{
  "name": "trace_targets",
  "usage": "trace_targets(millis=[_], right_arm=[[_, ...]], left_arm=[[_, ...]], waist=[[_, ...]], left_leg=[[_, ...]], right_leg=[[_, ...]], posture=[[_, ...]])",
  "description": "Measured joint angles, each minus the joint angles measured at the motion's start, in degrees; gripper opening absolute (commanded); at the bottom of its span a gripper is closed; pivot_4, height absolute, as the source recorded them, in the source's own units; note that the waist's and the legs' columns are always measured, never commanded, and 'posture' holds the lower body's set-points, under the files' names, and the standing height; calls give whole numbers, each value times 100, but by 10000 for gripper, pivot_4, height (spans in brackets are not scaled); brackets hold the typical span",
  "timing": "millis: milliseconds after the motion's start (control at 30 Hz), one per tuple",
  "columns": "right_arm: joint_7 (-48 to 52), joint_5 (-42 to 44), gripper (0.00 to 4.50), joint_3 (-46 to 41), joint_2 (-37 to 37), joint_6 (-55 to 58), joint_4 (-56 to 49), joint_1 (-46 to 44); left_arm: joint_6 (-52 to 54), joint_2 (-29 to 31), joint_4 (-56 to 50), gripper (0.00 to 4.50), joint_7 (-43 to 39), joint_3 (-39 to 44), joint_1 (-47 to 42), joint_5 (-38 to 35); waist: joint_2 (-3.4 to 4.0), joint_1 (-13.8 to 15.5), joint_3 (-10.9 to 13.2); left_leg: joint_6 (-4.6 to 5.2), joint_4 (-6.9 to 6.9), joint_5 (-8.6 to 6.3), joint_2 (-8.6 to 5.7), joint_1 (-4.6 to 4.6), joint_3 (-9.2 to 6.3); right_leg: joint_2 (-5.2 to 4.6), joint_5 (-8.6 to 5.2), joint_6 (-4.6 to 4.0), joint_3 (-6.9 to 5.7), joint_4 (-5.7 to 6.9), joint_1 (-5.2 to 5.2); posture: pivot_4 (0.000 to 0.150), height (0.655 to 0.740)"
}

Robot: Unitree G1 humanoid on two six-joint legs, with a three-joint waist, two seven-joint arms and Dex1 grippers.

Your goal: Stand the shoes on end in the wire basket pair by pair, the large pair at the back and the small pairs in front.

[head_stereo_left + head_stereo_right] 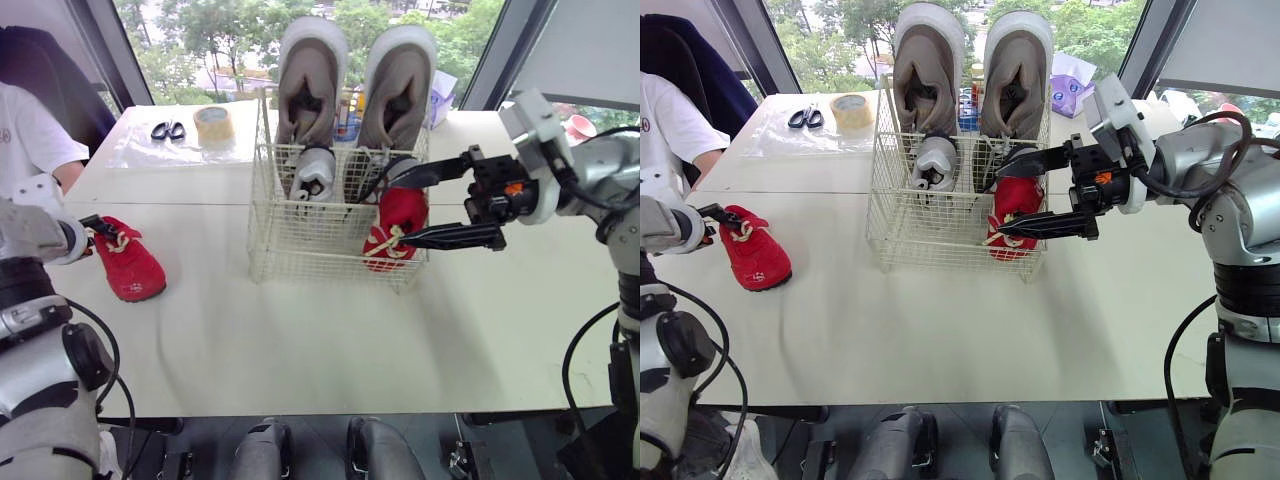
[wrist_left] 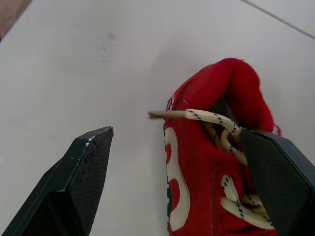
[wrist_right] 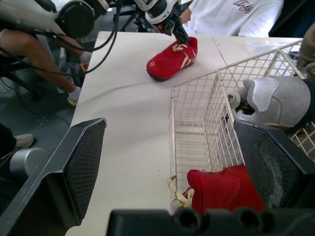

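a white table (image 1: 330, 340) with a cream wire basket (image 1: 300, 240) standing near its middle. two large grey shoes (image 1: 310, 85) stand on end, side by side, along the back of the basket, their toes rising well above the rim. in front of the left one, a small grey shoe (image 1: 315, 172) stands on end inside the wire.

a small red shoe (image 1: 395, 225) with cream laces stands in the basket's front right corner. the right gripper (image 1: 393, 214) reaches in from the right with its two black fingers (image 3: 81, 162) spread wide, one above and one below this shoe; whether either finger touches it is not clear.

the second red shoe (image 1: 130, 262) lies on its sole on the table, well to the left of the basket. the left gripper (image 1: 95, 232) is at its heel end, fingers (image 2: 83, 172) wide apart, one over bare table and the other against the laces at the shoe's opening.

at the far left of the table lie black scissors (image 1: 168, 130) and a roll of tape (image 1: 214, 124). a person (image 1: 25, 135) in a white shirt sits at the left edge.
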Motion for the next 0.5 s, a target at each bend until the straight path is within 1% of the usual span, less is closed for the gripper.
trace_targets(millis=[67,167,200,300,367,400,500], right_arm=[[-89,8,45000,-78,-1,48,-89,16],[-211,42,45000,-176,-32,124,-190,130],[-260,60,45000,-210,-35,168,-228,182],[-379,140,45000,-336,-77,255,-383,274],[-447,189,45000,-403,-139,300,-458,311],[-478,213,45000,-471,-169,332,-483,363],[-532,229,45000,-497,-180,359,-518,380]], left_arm=[[-551,97,839,42228,-176,-269,-116,128],[-1267,188,1769,34007,-521,-596,-249,279],[-1441,204,2046,29131,-659,-711,-379,314],[-1686,190,2443,14540,-857,-957,-604,370],[-1694,196,2511,2964,-863,-1054,-645,451],[-1698,210,2519,540,-863,-1096,-650,472],[-1665,215,2549,540,-828,-1105,-682,480]], waist=[[2,-1,-1],[1,12,-2],[1,28,-5],[1,23,-7],[2,0,-7],[2,0,-7],[2,-4,-7]], left_leg=[[0,0,0,0,3,3],[1,0,-1,-1,3,5],[1,0,-1,-2,3,6],[3,2,-1,-3,9,6],[3,1,-1,-2,17,7],[4,0,-1,-1,19,8],[6,1,-2,0,24,10]], right_leg=[[0,0,0,1,1,0],[-1,0,0,0,1,3],[-2,0,0,0,1,5],[-5,0,0,1,5,9],[-3,-1,1,4,8,12],[-3,-1,2,4,12,12],[-4,-2,3,6,22,10]], posture=[[1500,7400],[1500,7400],[1500,7400],[1500,7400],[1500,7400],[1500,7400],[1500,7400]])
